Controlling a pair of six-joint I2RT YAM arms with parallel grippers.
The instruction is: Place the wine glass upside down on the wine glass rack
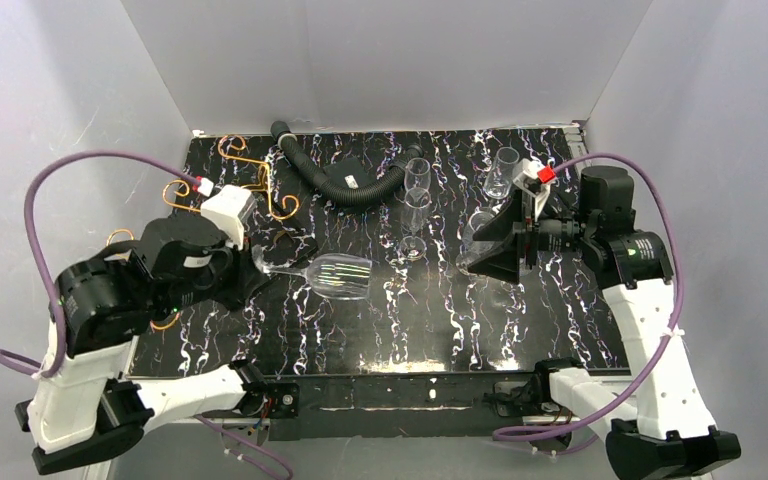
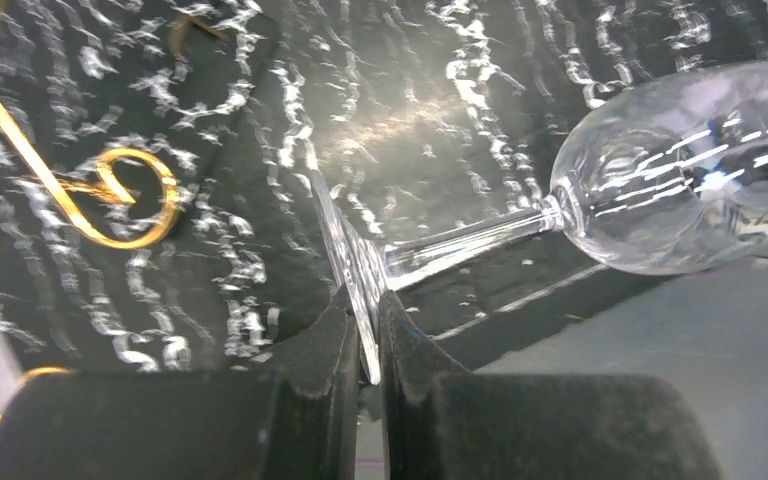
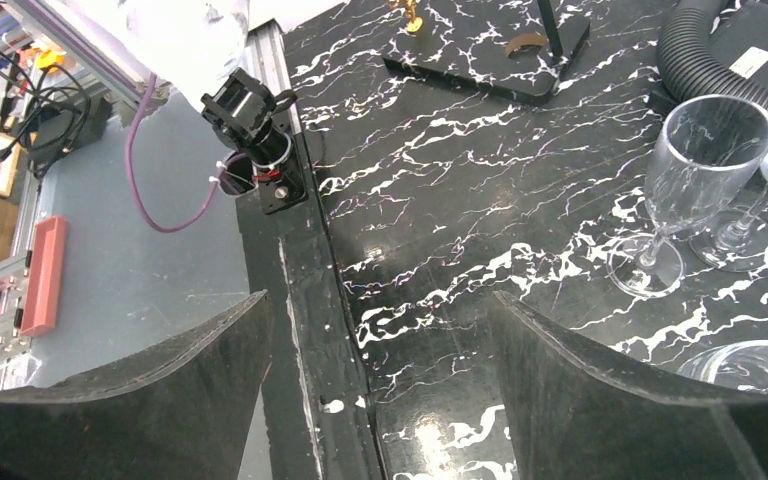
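A clear wine glass (image 1: 338, 275) lies horizontal above the black marble table, bowl to the right. My left gripper (image 1: 256, 262) is shut on its round foot. In the left wrist view the foot (image 2: 355, 270) stands edge-on between the two black fingers of that gripper (image 2: 368, 335), with the stem and bowl (image 2: 680, 170) running up to the right. The gold wire rack (image 1: 260, 180) stands at the back left, behind the left arm; one of its scrolls (image 2: 130, 195) shows in the left wrist view. My right gripper (image 1: 485, 248) is open and empty (image 3: 380, 385) at the right.
A black corrugated hose (image 1: 345, 185) lies at the back middle. Two flutes (image 1: 416, 195) stand mid-table, one glass (image 1: 503, 170) at the back right and another (image 1: 475, 235) right by the right gripper. A flute (image 3: 705, 160) also shows in the right wrist view. The table's front edge (image 3: 305, 300) lies well in front of the right gripper.
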